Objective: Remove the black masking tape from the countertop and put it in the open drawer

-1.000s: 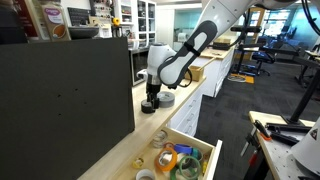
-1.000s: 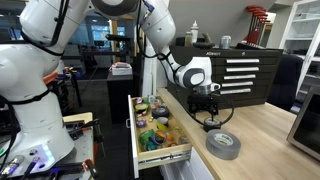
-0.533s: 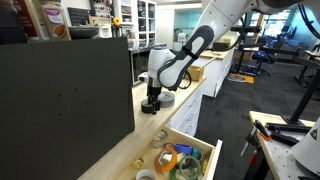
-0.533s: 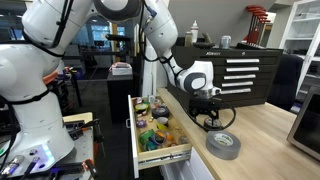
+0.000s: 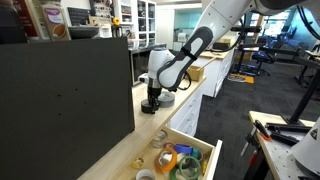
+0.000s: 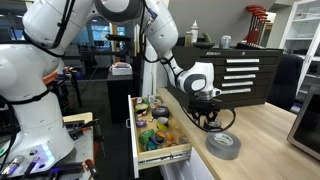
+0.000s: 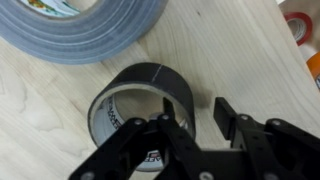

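The room is bright from overhead lamps. In an exterior view the far windows (image 5: 186, 14) wash out almost white, while the big dark panel (image 5: 65, 100) at the near end of the countertop (image 5: 150, 125) reads as flat black with no detail. Both exterior views are small and soft, so fine edges smear. Close up in the wrist view the wood grain is fairly crisp. The black tape (image 7: 160, 78) carries a pale sheen along its outer wall and drops a soft shadow. The grey roll (image 7: 90, 30) at the back edge looks slightly soft, and the gripper (image 7: 193, 115) is a dark, blurry mass.
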You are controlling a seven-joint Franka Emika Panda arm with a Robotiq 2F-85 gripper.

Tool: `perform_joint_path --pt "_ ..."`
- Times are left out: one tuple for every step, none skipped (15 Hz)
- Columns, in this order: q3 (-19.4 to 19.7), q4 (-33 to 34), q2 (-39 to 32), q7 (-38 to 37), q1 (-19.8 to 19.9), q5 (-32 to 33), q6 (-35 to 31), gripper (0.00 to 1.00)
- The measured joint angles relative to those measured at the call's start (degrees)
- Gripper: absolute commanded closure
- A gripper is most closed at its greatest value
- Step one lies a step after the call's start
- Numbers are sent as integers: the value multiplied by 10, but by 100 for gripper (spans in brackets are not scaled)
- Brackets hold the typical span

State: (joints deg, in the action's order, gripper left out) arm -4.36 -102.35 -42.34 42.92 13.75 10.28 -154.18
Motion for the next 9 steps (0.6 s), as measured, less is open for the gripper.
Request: perform_joint_path --pt "0 0 0 0 0 -2 0 91" --pt "0 1 0 0 0 -2 0 96" --pt "0 1 0 0 0 -2 0 98" --pt "0 2 0 0 0 -2 0 99" --pt "0 3 0 0 0 -2 -1 100" --pt "0 4 0 0 0 -2 -2 97" --pt "0 4 1 0 0 -2 -5 97" --pt "1 4 5 0 0 -1 -10 97" --pt "3 3 11 0 0 -1 -17 97"
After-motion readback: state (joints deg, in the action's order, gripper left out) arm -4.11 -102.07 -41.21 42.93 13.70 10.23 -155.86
